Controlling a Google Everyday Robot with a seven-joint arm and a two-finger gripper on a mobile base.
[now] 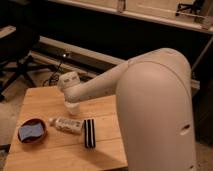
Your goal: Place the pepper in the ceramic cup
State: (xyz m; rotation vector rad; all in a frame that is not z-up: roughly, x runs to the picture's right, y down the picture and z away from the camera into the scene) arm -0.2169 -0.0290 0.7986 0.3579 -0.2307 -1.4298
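The ceramic cup (74,108) is a small white cylinder standing on the wooden table (107,145), towards its back and left of middle. My white arm reaches in from the right, and its wrist end with the gripper (70,95) is directly over the cup, covering the cup's top. The pepper is not in view. Whether it is in the gripper or in the cup cannot be told.
A white squeeze tube (67,124) lies in front of the cup. A black-and-white striped object (89,133) lies to the tube's right. A dark red bowl (32,131) with blue contents sits at the table's left edge. An office chair (17,55) stands behind on the left.
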